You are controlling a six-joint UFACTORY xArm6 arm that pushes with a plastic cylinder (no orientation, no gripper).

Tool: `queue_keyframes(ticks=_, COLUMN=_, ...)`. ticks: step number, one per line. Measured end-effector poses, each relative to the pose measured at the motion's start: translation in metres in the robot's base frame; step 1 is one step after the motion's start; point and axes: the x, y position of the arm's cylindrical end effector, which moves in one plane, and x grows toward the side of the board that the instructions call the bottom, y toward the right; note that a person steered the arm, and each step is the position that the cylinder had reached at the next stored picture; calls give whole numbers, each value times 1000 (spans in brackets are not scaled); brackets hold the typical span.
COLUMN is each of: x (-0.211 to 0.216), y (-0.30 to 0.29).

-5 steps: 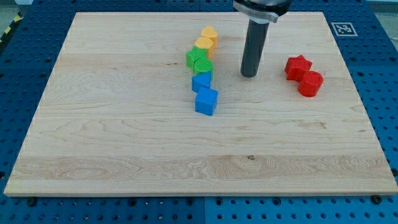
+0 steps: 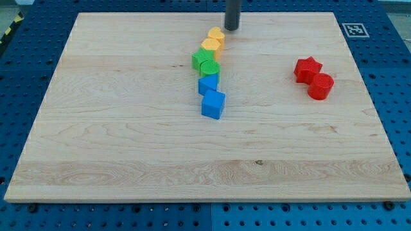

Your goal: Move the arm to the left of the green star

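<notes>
The green star (image 2: 200, 59) lies in a chain of blocks at the board's upper middle, touching a second green block (image 2: 209, 68) at its lower right. My tip (image 2: 231, 28) rests near the board's top edge, up and to the right of the green star. It stands just right of the top yellow block (image 2: 216, 35) and does not touch it. Only the rod's lower part shows.
A second yellow block (image 2: 210, 45) sits between the top yellow one and the green star. Two blue blocks (image 2: 208, 84) (image 2: 213, 104) continue the chain downward. A red star (image 2: 307, 68) and a red cylinder (image 2: 320, 86) lie at the right. The wooden board (image 2: 128, 141) sits on a blue pegboard.
My tip has moved up and to the left, from the spot between the green blocks and the red blocks to the top edge by the yellow blocks. No block has moved.
</notes>
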Motion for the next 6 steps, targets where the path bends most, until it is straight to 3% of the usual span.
queue_keyframes(ticks=2, x=18, y=-80)
queue_keyframes(ticks=6, x=133, y=-84)
